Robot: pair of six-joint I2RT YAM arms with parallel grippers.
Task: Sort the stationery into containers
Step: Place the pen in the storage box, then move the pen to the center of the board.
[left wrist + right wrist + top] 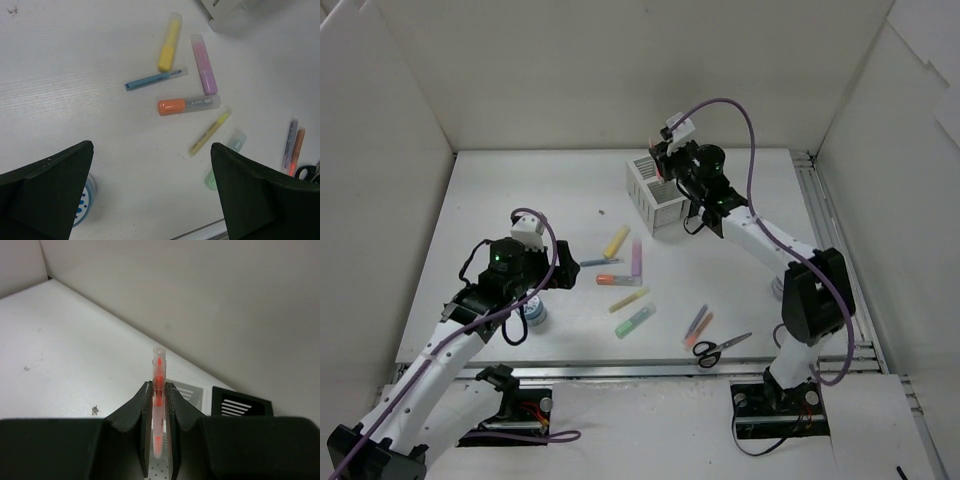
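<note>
The right claw (159,390) is pinched narrow on the thin red pencil (158,365), which stands upright between its fingers with the top poking out above them. Seen from overhead, this claw hangs over the white holder (655,197) at the back of the bench (520,200); the black holder (241,402) shows just beside the white one. The left claw (150,150) is spread wide above the bench and holds nothing. The dotted jar (86,197) stands partly hidden beside one of its fingers. Ahead of it lie the yellow marker (169,44), purple marker (205,65), blue pen (152,80), orange marker (187,105) and green marker (236,141), close together on the bench. The scissors (720,347) lie near the front edge, right beside two markers.
</note>
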